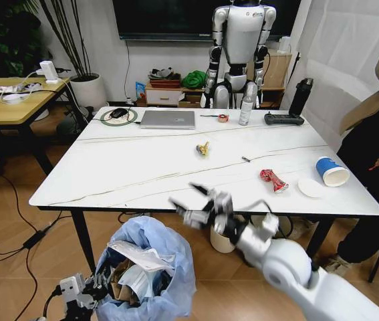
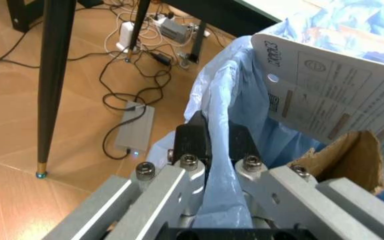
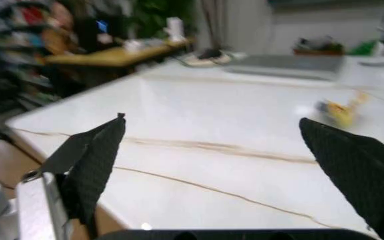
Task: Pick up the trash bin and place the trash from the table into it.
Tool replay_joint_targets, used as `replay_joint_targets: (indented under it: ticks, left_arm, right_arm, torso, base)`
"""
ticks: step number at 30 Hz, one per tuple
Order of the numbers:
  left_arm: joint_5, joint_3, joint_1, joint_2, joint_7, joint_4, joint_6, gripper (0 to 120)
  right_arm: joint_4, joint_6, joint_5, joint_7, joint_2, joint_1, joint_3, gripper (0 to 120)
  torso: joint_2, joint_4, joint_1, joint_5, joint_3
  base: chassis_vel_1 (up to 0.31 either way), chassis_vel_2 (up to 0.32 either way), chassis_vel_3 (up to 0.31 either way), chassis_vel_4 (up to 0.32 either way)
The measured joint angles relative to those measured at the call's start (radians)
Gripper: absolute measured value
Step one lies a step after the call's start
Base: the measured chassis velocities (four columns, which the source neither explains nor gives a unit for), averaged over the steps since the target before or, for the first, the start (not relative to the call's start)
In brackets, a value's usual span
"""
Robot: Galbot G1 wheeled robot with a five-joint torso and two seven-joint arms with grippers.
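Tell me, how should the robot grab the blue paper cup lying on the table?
Probably from above, jaws closing across the blue paper cup's round body. It lies tipped on its side near the table's right edge, so its curved sides face up. The right gripper, open, is nearest.

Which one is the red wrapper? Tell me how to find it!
Look at the white marble table and go to its right end. There, left of the white lid and the blue paper cup, lies the red wrapper. It is the only crinkled red thing among them.
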Motion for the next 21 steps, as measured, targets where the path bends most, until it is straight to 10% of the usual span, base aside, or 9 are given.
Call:
replay_joint_targets:
  ticks: [12, 21]
  left_arm:
    - [0.019, -0.021, 0.008, -0.032, 0.002, -0.012, -0.005, 0]
    - [0.043, -0.019, 0.014, -0.06, 0.004, -0.023, -0.011, 0]
  right_arm:
    - [-0.4, -0.272, -0.035, 0.071, 0.21, 0.345, -0.001, 100]
    - [-0.641, -0.268, -0.101, 0.003, 0.333, 0.452, -0.009, 100]
  torso:
    - [0.0, 0.0, 0.0, -0.0002, 0.0]
    - [0.0, 0.0001, 0.0, -0.0001, 0.0]
  base:
    - [0.0, 0.0, 0.0, 0.0]
    - [0.0, 0.0, 0.0, 0.0]
